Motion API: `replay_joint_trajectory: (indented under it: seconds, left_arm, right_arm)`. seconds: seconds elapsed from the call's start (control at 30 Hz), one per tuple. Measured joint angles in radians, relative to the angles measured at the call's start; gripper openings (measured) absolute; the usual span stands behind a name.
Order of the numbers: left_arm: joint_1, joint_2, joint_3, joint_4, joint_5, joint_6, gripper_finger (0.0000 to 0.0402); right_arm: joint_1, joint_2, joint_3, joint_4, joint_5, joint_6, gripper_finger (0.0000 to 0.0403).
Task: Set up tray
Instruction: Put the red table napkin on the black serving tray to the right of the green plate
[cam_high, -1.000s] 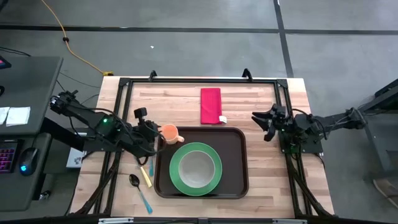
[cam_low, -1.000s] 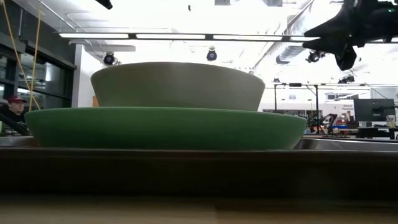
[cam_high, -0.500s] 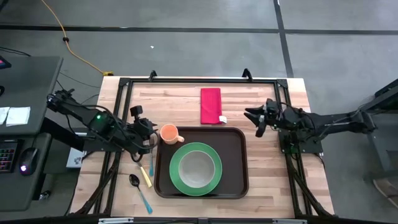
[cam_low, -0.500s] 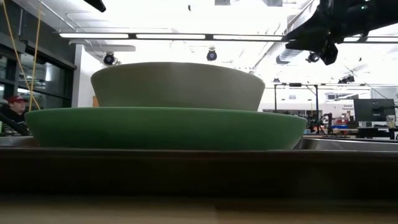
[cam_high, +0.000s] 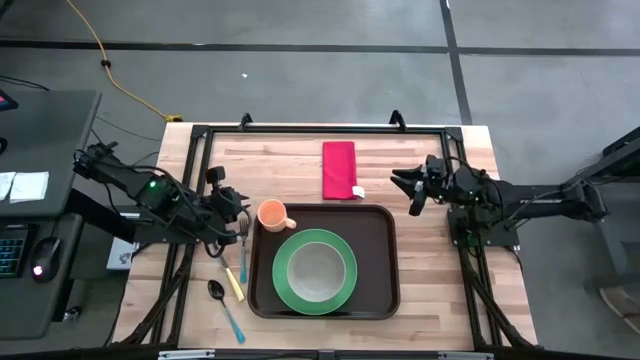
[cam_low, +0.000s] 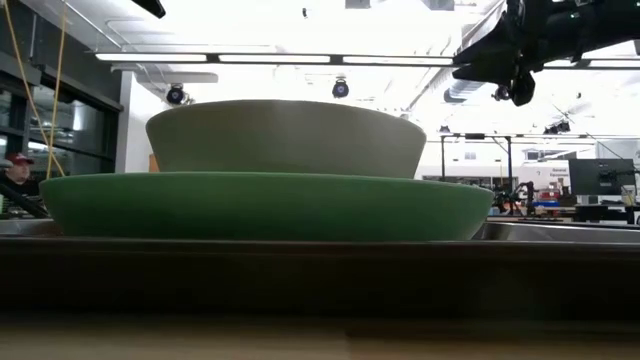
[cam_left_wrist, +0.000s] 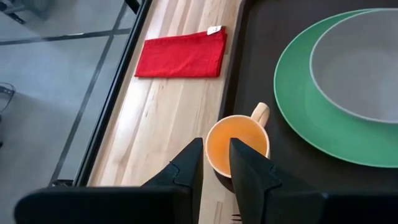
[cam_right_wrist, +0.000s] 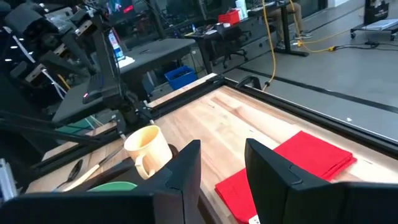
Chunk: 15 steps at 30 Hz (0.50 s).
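The dark brown tray (cam_high: 375, 225) lies at the middle of the table. It carries a green plate (cam_high: 284, 275) with a grey bowl (cam_high: 316, 268) on it. An orange cup (cam_high: 271, 213) stands upright on its base in the tray's far left corner. My left gripper (cam_high: 244, 218) hovers just left of the cup, slanting down, open by a narrow gap with nothing in it. In the left wrist view the cup (cam_left_wrist: 240, 129) shows beyond the fingertips. My right gripper (cam_high: 408, 190) is open in the air right of a folded red napkin (cam_high: 339, 168).
A spoon (cam_high: 216, 291) with a blue handle, a yellow-handled utensil (cam_high: 235, 284) and a fork (cam_high: 243, 250) lie on the wood left of the tray. A black frame (cam_high: 320, 129) runs round the table's edges. Bare wood lies right of the tray.
My left gripper has drawn back from the cup toward the table's left edge; the cup has stayed on the tray. My right gripper has swung toward the napkin and risen a little, its gap unchanged.
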Motion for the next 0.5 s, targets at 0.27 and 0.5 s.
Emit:
replay_joint_trajectory:
  seconds: [0.27, 0.5]
  left_arm:
    - [0.0, -0.064, -0.093, 0.076, -0.004, -0.001, 0.0108]
    - [0.0, -0.159, -0.214, 0.194, 0.014, 0.017, 0.0108]
  right_arm:
    - [-0.026, 0.001, 0.0, 0.037, -0.028, -0.002, 0.0103]
    - [-0.047, 0.014, 0.0, 0.088, -0.038, -0.005, 0.0103]
